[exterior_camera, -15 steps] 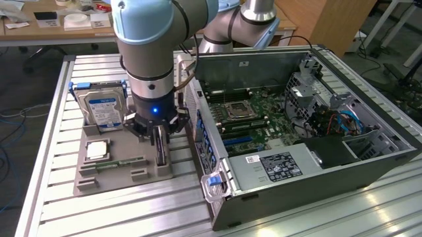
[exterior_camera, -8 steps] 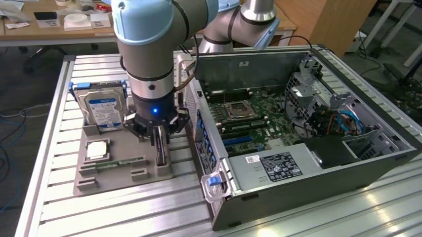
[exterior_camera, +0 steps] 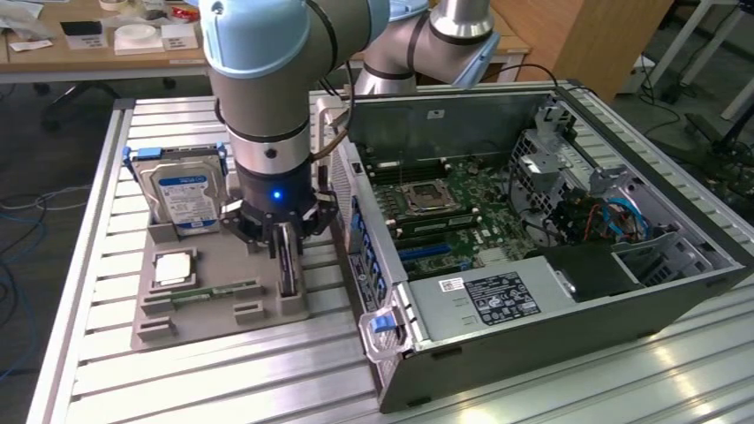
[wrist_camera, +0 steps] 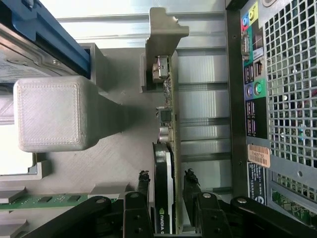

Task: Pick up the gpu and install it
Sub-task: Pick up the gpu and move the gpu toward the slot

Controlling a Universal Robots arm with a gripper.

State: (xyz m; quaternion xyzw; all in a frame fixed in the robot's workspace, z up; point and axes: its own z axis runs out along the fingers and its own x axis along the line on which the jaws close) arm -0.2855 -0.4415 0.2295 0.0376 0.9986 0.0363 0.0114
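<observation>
Straddling the gpu, which stands on edge in the gray holder, the gripper keeps its fingers apart, one each side.

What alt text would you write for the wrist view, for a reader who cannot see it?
The open gripper straddles the gpu, which stands on edge in a grey holder, its silver bracket at the far end. Beside it is a computer case, showing its perforated rear with coloured ports.
</observation>
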